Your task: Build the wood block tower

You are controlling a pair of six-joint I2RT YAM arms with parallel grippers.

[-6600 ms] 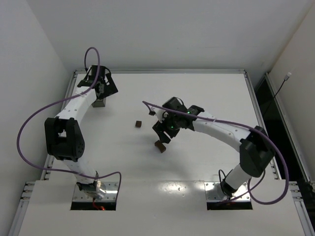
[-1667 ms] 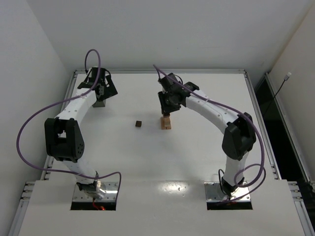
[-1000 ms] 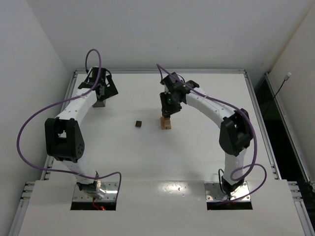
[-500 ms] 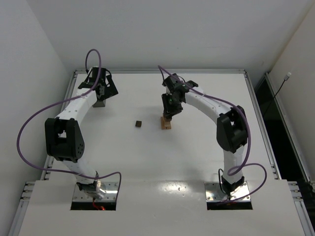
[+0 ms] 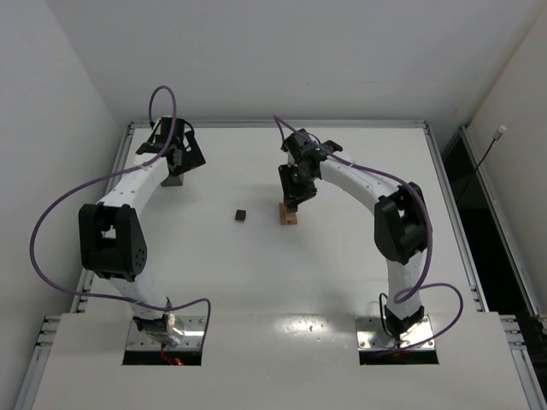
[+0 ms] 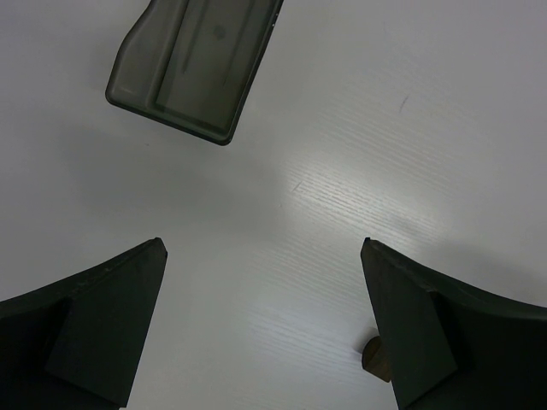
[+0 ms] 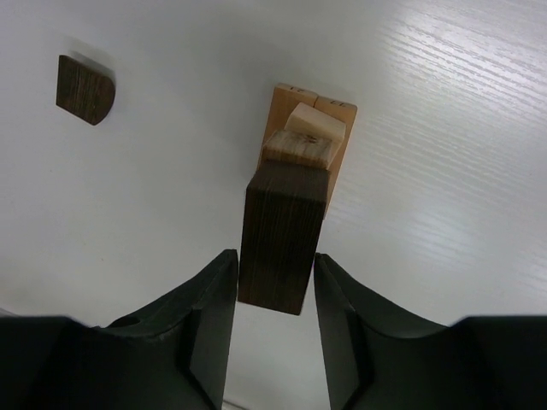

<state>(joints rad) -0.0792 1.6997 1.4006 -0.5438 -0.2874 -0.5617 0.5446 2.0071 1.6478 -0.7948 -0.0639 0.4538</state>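
Observation:
The tower (image 5: 289, 214) stands mid-table as a narrow stack. In the right wrist view it has tan blocks (image 7: 306, 138) low down and a tall dark brown block (image 7: 284, 232) upright on top. My right gripper (image 5: 292, 198) is over the tower, and in its wrist view (image 7: 275, 256) the jaws stand close on either side of the dark block with thin gaps. A loose dark brown block (image 5: 241, 215) lies to the tower's left and shows half-round in the right wrist view (image 7: 84, 89). My left gripper (image 5: 175, 164) hangs open and empty at the far left (image 6: 262, 248).
A grey translucent box (image 5: 174, 178) lies under my left gripper and shows in the left wrist view (image 6: 195, 64). A small brown piece (image 6: 373, 359) peeks out beside the left gripper's right finger. The raised table rim (image 5: 282, 124) runs along the back.
My right arm carried a dark brown block from the table's middle onto the tower. Over the last second its gripper has stayed there while its elbow moved only slightly. The left arm has not moved.

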